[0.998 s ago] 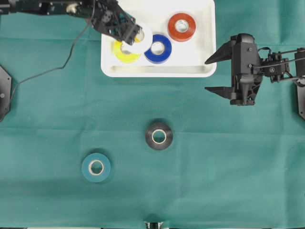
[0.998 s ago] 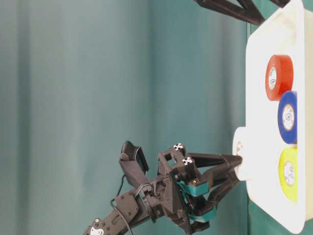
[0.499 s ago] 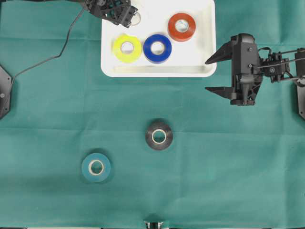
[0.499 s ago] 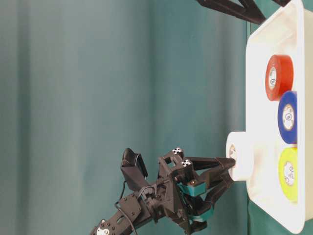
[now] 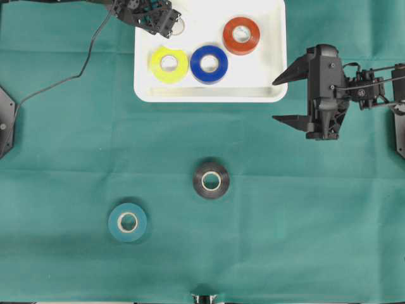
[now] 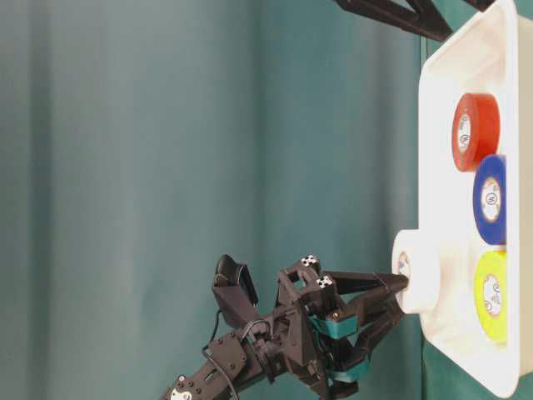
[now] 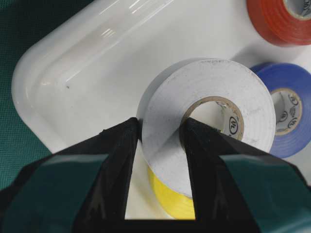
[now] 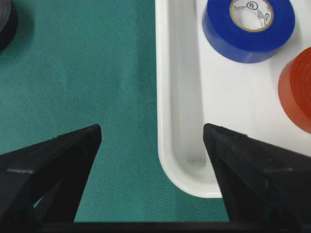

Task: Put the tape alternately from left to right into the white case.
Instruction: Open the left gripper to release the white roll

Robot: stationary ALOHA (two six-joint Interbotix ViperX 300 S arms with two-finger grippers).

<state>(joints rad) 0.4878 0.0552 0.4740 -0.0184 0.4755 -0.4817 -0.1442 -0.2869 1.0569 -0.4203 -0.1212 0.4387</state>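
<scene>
Three rolls (image 5: 209, 64) in white case (image 5: 266, 76), left jaws gripping white roll (image 7: 209, 116), right jaws spread empty.

A teal-green cloth (image 5: 304, 221) covers the whole desk, its fine woven texture clearest in the right wrist view (image 8: 97, 73), with faint creases running across it. A thin black cable (image 5: 69, 79) snakes over the cloth at the upper left, curving toward the left edge. Black mounting plates sit at the left edge (image 5: 5, 123) and the right edge (image 5: 398, 130). In the table-level view a plain teal backdrop (image 6: 166, 150) fills the background.
</scene>
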